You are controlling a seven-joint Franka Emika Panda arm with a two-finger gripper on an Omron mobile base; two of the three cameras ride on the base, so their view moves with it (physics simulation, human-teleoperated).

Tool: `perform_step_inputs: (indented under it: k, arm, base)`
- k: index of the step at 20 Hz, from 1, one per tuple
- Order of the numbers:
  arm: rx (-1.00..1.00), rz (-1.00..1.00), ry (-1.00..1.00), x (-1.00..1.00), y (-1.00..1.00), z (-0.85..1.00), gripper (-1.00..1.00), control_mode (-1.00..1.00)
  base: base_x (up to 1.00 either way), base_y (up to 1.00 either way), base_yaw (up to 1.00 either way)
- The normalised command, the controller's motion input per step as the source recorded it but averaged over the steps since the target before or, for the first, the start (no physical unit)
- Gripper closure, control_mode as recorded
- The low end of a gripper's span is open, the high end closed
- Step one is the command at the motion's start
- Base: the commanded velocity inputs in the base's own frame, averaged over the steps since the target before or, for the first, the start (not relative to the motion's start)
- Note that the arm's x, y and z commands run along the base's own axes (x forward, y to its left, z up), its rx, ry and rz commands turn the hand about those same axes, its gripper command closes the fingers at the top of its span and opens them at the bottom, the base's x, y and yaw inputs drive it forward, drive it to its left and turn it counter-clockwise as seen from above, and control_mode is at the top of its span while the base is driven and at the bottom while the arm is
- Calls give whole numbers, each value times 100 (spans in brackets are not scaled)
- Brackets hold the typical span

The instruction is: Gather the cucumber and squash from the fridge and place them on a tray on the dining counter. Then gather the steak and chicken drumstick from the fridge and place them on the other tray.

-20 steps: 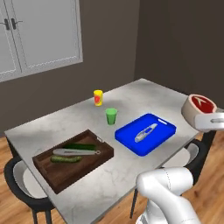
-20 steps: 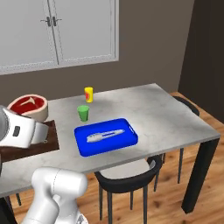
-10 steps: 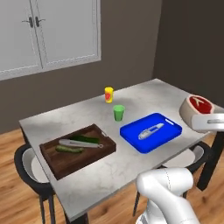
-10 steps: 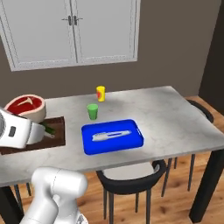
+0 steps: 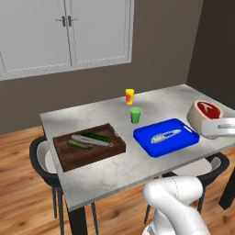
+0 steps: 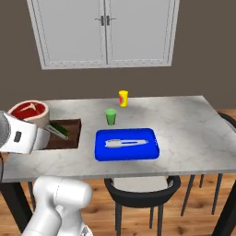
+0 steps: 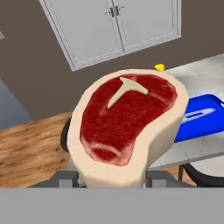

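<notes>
My gripper (image 5: 212,126) is shut on the steak (image 5: 208,109), a thick red round with a cream rim, held in the air off the dining counter's (image 5: 105,173) right end, beside the bright blue other tray (image 5: 181,140). From the right base, the steak (image 6: 28,110) and gripper (image 6: 34,131) hang over the counter's left front, next to the brown wooden tray (image 6: 69,143). The hand view has the steak (image 7: 127,118) close up, with the gripper (image 7: 113,179) beneath it. The brown tray (image 5: 94,158) holds the dark green cucumber (image 5: 96,137) and the squash (image 5: 79,145). Fridge and chicken drumstick are out of view.
A silver utensil (image 5: 165,136) lies in the blue tray, another (image 5: 89,140) in the brown tray. A green cup (image 5: 135,114) and a yellow cup (image 5: 130,96) stand mid-counter. Black chairs (image 5: 41,160) (image 6: 140,189) sit at the counter's sides. White cabinet doors (image 6: 106,32) line the far wall.
The base has driven, so the whole scene has shifted and the counter now sits squarer in view. The steak stays in my gripper.
</notes>
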Motion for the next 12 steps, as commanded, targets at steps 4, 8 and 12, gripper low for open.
perform_step_inputs:
  k: [4,8,12]
  arm:
    - [0,23,38,78,0,-4,100,-100]
    - [-1,-1,38,71,-4,-8,100,-100]
    - [-4,-21,27,55,0,-13,100,-100]
  base:
    - [0,0,0]
    - [0,0,0]
    - [0,0,0]
